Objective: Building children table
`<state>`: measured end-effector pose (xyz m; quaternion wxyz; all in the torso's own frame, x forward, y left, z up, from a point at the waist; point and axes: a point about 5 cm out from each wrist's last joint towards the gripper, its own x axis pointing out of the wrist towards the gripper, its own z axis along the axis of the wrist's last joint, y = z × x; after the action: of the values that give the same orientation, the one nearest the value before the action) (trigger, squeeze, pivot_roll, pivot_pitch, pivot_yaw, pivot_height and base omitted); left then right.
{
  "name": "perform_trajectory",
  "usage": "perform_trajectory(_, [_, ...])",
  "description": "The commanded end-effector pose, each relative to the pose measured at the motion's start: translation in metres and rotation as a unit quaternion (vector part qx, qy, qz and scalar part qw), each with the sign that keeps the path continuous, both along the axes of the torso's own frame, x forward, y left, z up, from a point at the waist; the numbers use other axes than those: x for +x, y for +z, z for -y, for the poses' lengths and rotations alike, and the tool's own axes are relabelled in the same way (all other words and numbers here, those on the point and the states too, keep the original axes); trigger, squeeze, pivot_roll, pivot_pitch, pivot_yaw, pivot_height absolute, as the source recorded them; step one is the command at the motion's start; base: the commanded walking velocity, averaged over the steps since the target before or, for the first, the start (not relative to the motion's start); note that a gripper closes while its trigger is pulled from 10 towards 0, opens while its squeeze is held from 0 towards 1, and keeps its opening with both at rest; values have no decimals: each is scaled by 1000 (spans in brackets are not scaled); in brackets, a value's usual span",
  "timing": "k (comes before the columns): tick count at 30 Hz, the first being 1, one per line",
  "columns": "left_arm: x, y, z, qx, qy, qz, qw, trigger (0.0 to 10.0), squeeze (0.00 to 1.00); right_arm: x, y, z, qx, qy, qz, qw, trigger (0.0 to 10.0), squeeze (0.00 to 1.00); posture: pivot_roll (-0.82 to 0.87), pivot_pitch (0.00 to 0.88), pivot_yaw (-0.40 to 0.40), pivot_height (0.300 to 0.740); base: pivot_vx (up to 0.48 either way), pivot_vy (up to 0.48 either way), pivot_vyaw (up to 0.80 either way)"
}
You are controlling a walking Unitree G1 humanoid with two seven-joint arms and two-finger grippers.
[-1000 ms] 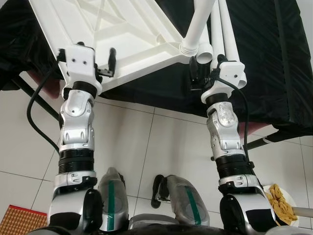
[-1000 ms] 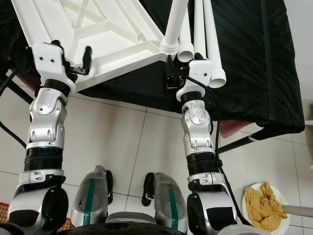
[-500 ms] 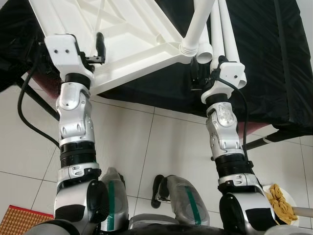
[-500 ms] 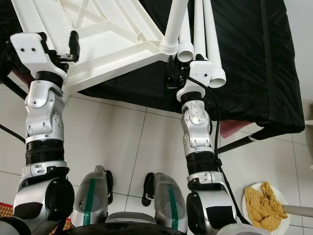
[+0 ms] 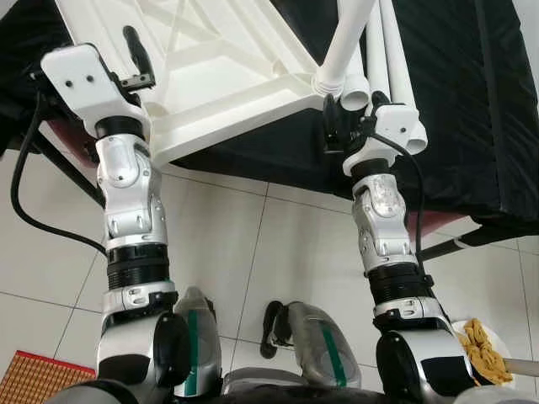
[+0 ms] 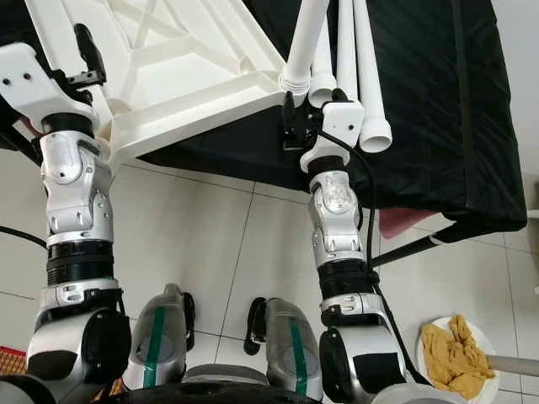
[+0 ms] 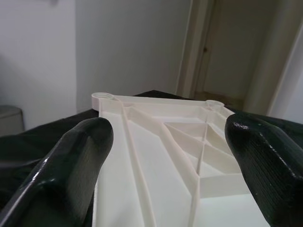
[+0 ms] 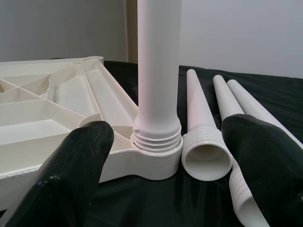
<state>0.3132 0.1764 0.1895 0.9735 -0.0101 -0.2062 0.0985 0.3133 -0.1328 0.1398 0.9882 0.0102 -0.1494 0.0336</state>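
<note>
Black-draped tabletop (image 5: 472,126): top (image 5: 210,67) looks light, stiff (ribbed plastic); both grippers, left gripper (image 7: 170,156) and right gripper (image 8: 165,156), spread wide, so grab the legs (image 8: 201,123) mid-shaft

The head's stereo pair is looking steeply down past both arms at the upturned white tabletop (image 5: 221,63). Each wrist camera is peering low and close along its own fingers, sharing that ribbed tabletop with the head views.
</note>
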Motion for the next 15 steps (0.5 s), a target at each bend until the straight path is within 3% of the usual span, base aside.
perform_trajectory(1, [-1, -3, 16, 55, -92, -3, 994, 10000, 0, -1, -2, 3, 4, -4, 0, 1000, 10000, 0, 92, 39, -60, 740, 0, 0, 0])
perform_trajectory(3, [-3, -11, 25, 84, -117, -17, 989, 10000, 0, -1, -4, 3, -1, -3, -6, 1000, 10000, 0, 92, 42, -60, 740, 0, 0, 0])
perform_trajectory(15, [-13, -49, 37, 138, -162, -100, 972, 10000, 0, -3, -16, 9, -15, -15, -36, 999, 10000, 0, 91, 48, -54, 740, 0, 0, 0])
